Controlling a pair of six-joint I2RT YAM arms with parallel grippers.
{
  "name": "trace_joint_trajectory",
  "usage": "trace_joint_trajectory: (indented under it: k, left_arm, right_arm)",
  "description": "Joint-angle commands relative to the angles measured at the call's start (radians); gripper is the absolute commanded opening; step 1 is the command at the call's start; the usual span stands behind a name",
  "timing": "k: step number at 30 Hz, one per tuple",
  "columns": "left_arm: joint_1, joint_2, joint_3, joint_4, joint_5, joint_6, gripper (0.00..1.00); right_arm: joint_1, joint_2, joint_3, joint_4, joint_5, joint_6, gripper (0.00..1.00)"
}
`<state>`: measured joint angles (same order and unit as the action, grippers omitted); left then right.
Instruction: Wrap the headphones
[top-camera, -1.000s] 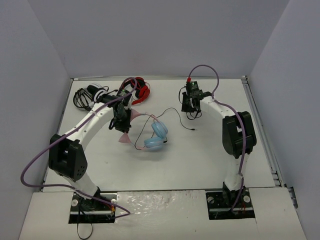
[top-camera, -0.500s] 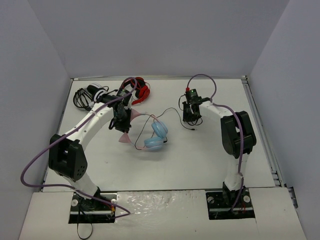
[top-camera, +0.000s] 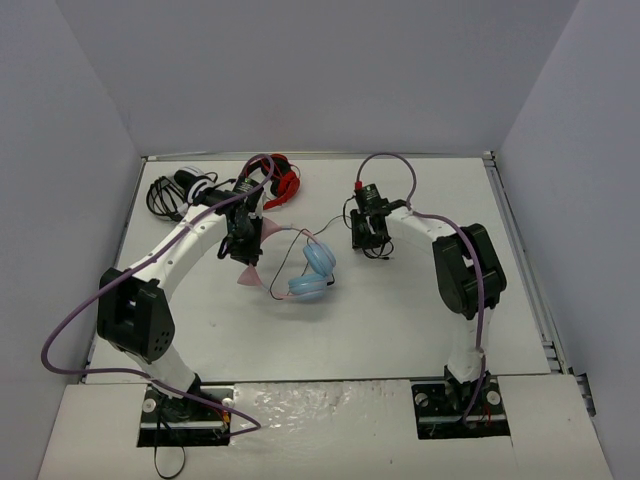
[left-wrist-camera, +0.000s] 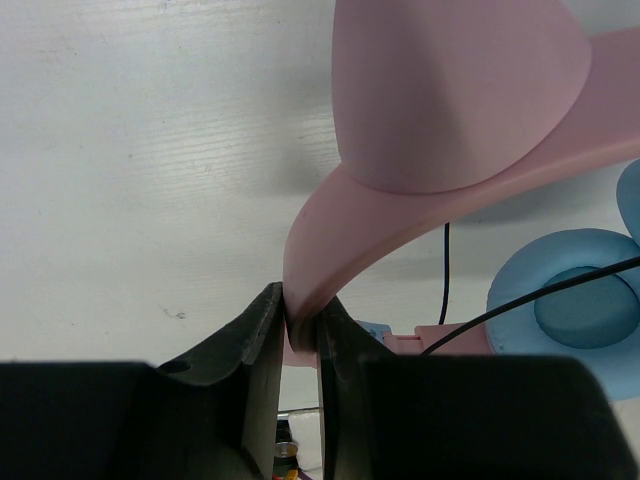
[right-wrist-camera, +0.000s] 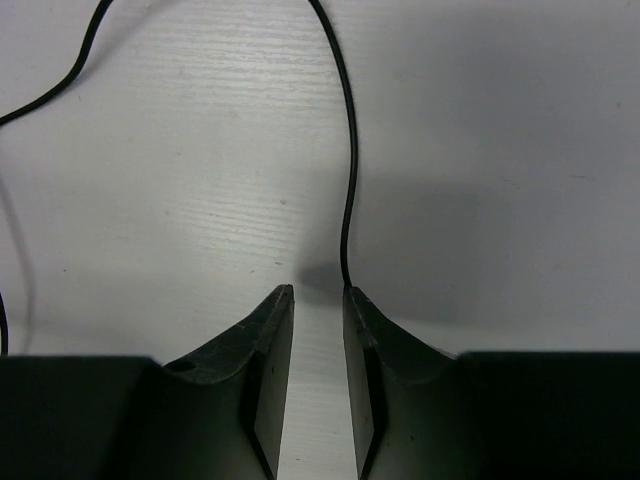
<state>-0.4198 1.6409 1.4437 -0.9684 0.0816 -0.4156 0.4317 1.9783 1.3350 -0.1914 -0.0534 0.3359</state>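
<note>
Looking down from the top camera, the headphones (top-camera: 318, 262) sit a little left of the tabletop's middle. Their long axis runs roughly left to right: the pink headband (top-camera: 283, 232) arcs at the left end, and the two round, light blue ear cups (top-camera: 306, 287) lie side by side at the right end. One triangular pink cat ear (top-camera: 245, 278) points toward the near edge. The thin black cable (top-camera: 335, 220) loops from the cups toward the far edge and then to the right gripper (top-camera: 368, 243). The left gripper (top-camera: 247, 256) is on the headband. Red-and-black headphones (top-camera: 284, 181) lie by the far edge, and black-and-white headphones (top-camera: 176, 189) lie near the far left corner.

In the left wrist view, the left gripper (left-wrist-camera: 302, 312) is pinched onto the smooth, matte pink band, and a broad rounded cat ear (left-wrist-camera: 450, 100) rises above the fingers. A padded blue cup (left-wrist-camera: 570, 310) lies at the right, with the cable (left-wrist-camera: 445, 260) crossing it over the white, faintly grained table (left-wrist-camera: 150, 150).

In the right wrist view, the right gripper (right-wrist-camera: 318, 292) hovers low over the table (right-wrist-camera: 500, 150). Its dark fingers are a narrow gap apart. The cable (right-wrist-camera: 349, 180) curves down to the tip of the right-hand finger, where it passes out of sight.
</note>
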Motion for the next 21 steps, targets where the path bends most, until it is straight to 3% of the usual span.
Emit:
trace_joint_trajectory:
  k: [1,21]
  left_arm:
    - [-0.005,-0.054,0.058,0.025,0.032,-0.002,0.0]
    - [-0.007,-0.061,0.052,0.022,0.035,0.002,0.0]
  right_arm:
    - [0.009,-0.001,0.014,0.003,0.039,-0.006,0.24]
    - [0.018,-0.054,0.035,-0.01,0.113,-0.015,0.25]
